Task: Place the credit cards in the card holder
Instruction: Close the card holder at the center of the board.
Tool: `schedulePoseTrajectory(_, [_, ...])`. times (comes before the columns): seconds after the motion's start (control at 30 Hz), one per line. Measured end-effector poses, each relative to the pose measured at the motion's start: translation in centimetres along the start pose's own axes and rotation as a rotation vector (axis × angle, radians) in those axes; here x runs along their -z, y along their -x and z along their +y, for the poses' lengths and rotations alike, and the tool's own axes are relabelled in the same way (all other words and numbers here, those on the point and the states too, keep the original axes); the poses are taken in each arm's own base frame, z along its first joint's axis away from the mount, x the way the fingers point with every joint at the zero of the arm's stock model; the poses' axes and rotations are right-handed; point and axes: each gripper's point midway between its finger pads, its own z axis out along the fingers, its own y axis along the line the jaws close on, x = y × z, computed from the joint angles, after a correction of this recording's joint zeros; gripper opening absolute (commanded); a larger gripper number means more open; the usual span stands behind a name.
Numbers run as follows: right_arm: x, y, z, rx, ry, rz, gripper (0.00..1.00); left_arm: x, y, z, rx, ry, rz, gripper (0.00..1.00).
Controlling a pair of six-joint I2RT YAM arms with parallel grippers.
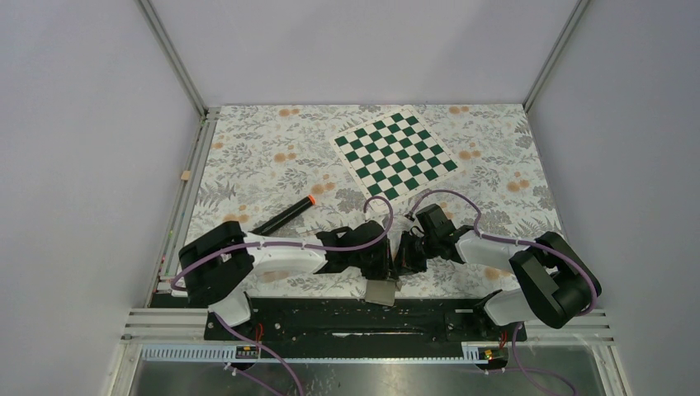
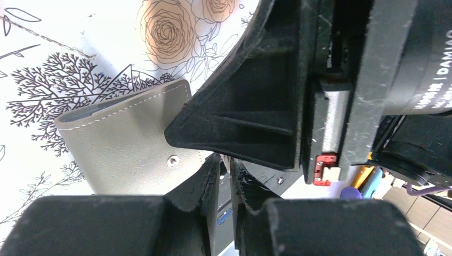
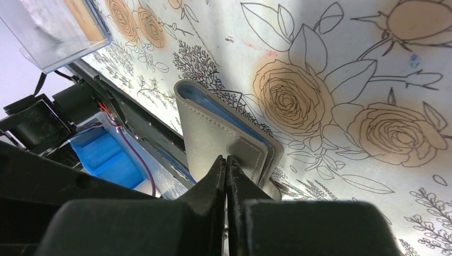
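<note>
Floral-cloth table (image 1: 248, 148): the chessboard (image 1: 394, 154) lies tilted at upper centre of your top view. Your left gripper (image 2: 225, 165) has its jaws a narrow slit apart, tips at the edge of the card holder (image 2: 122, 144); you cannot tell whether it pinches anything. Your right gripper (image 3: 226, 160) is closed tight, tips against the holder's grey face. The holder sits folded at bottom centre of the top view, at the near table edge, between both grippers. The black marker (image 1: 286, 214) lies left of centre. The stud (image 2: 172, 159) faces the left wrist camera.
</note>
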Motion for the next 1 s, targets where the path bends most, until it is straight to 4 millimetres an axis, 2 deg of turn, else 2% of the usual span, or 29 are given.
schedulePoseTrajectory(0.13, [-0.01, 0.0, 0.01, 0.0, 0.0, 0.0, 0.0, -0.36, -0.21, 0.45, -0.001, 0.013, 0.01, 0.16])
schedulePoseTrajectory(0.4, [-0.03, 0.03, 0.04, 0.001, 0.003, 0.0, 0.0, -0.71, -0.46, 0.95, 0.002, 0.029, 0.022, 0.17])
schedulePoseTrajectory(0.57, [-0.06, 0.01, 0.05, 0.001, 0.005, 0.002, 0.0, -0.89, -0.55, 1.01, 0.003, 0.033, 0.029, 0.27])
schedulePoseTrajectory(0.8, [-0.08, 0.01, 0.05, 0.0, 0.006, 0.004, 0.0, -0.91, -0.59, 0.97, 0.004, 0.031, 0.031, 0.25])
schedulePoseTrajectory(0.83, [-0.08, 0.01, 0.06, 0.0, 0.007, 0.004, 0.0, -0.93, -0.58, 0.93, 0.004, 0.029, 0.031, 0.26])
schedulePoseTrajectory(0.93, [-0.09, 0.04, 0.03, -0.002, 0.007, 0.005, 0.0, -1.02, -0.68, 0.76, 0.008, 0.02, 0.038, 0.38])
schedulePoseTrajectory(1.0, [-0.09, 0.03, 0.02, -0.002, 0.007, 0.005, 0.0, -1.01, -0.77, 0.62, 0.015, 0.015, 0.044, 0.38])
